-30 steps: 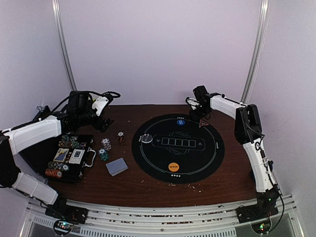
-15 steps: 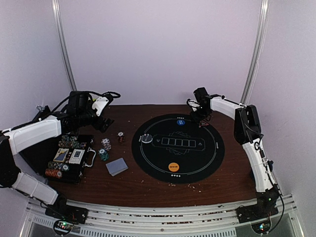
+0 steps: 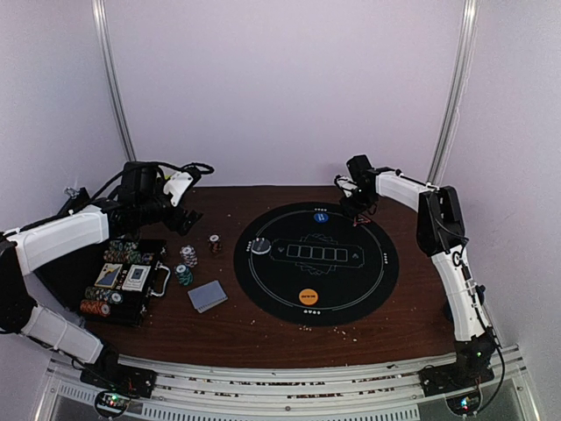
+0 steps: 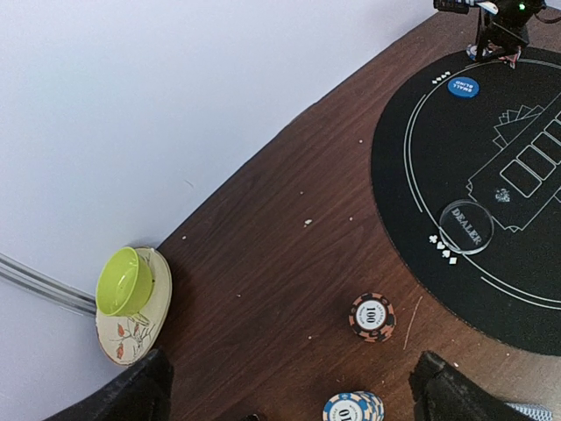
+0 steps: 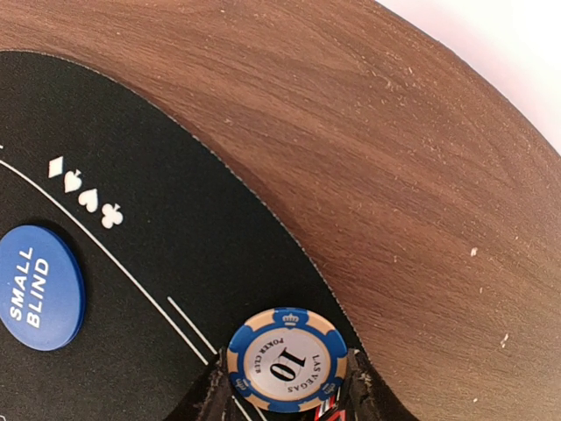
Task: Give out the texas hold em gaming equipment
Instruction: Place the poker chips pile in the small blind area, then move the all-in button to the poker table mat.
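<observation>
L arm [image 3: 61,237]: stretched over left side of tabletop [image 3: 263,338], above the chip case [image 3: 123,282].
left jaws: spread wide, nothing betw. them; over bare wood by the loose chip stacks.
green cup [image 4: 125,281]: upright on a flowered saucer [image 4: 131,338], far-left corner, against the wall.
chip case: black, lid open, at left edge; rows of chips inside, plus what look like card packs.
blue-white stack [image 3: 188,255]: chips, just right of the case.
teal stack [image 3: 183,274]: chips, just nearer than the blue-white stack.
card deck [image 3: 208,296]: grey-blue back up, flat on wood, betw. case and mat.
100 chips [image 4: 372,316]: black-orange, short stack, alone betw. the other stacks and the mat.
mat [image 3: 368,281]: round, black, white markings, centre of tabletop.
DEALER button [image 4: 465,226]: clear disc, on mat's left side.
orange button [image 3: 308,296]: on mat's near side.
SMALL BLIND button [image 5: 39,288]: blue, on mat's far side.
10 chip [image 5: 287,359]: blue-white, face up, at mat's far rim, right of SMALL BLIND button.
right jaws: pinching the 10 chip by its edge, one finger each side; can't tell if chip touches the mat.
R arm [image 3: 438,228]: bent in from right edge to mat's far side.
</observation>
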You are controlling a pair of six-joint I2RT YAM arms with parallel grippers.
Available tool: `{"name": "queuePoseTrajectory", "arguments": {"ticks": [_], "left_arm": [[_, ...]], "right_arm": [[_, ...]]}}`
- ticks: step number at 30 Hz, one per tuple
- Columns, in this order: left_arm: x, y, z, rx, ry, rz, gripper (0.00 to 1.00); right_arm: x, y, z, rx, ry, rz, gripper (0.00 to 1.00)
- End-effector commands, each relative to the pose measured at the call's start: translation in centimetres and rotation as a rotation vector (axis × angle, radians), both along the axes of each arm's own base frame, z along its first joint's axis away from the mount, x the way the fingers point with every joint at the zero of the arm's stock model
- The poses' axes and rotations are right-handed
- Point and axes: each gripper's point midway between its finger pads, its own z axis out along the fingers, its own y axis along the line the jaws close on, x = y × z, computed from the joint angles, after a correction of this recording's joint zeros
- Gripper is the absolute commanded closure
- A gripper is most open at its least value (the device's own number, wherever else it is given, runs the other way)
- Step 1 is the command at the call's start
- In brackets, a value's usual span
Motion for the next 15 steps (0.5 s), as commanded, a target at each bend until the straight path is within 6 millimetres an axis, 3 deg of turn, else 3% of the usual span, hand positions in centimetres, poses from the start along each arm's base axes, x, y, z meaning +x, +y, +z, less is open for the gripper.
{"name": "queuePoseTrajectory", "arguments": {"ticks": [1,10,15], "left_arm": [[0.3,0.0,1.0,-0.027,-0.039,-0.003,0.02],[0.3,0.0,1.1,-0.029,-0.042,-0.003,0.02],[0.3,0.0,1.1,-0.03,-0.041,-0.003,0.02]], "right_arm": [[0.0,-0.3,-0.9,0.004,0.023,-0.007,0.65],[-0.6,-0.7,-1.1,-0.016,0.044,-0.004,0.35],[-1.4,-1.2,0.2,-0.032,0.04,-0.003,0.31]]}}
